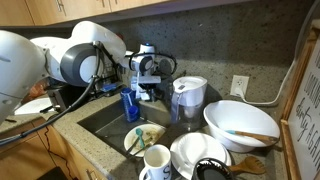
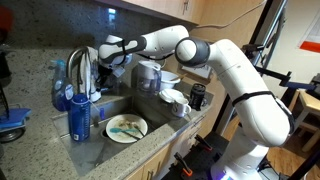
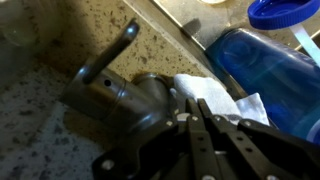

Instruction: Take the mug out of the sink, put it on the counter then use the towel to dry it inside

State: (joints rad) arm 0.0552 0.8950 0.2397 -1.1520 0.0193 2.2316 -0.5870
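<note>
Far left in an exterior view, a blue bottle (image 2: 80, 117) stands in the sink (image 2: 105, 108), just under the tap (image 2: 80, 62). The gripper (image 2: 108, 55) is right by the tap, at the far side of the sink. In the wrist view, its fingers (image 3: 203, 130) look pressed close together at the white towel (image 3: 215, 95). I cannot tell if they really pinch it. The towel lies between the tap and the bottle, so a lift could go wrong. The gripper might knock the bottle over. It might also hook the tap, or let the soft towel slip out. A plate (image 2: 127, 128) with green bits lies in the sink, nearer to us. To the right is the mug (image 2: 178, 100). It is white and stands up straight, with its mouth open to the top. It seems to be out of the sink, on the worktop (image 2: 40, 150) at the sink's right edge, with other dishes close by. A hard push with the towel could tip it back in.
</note>
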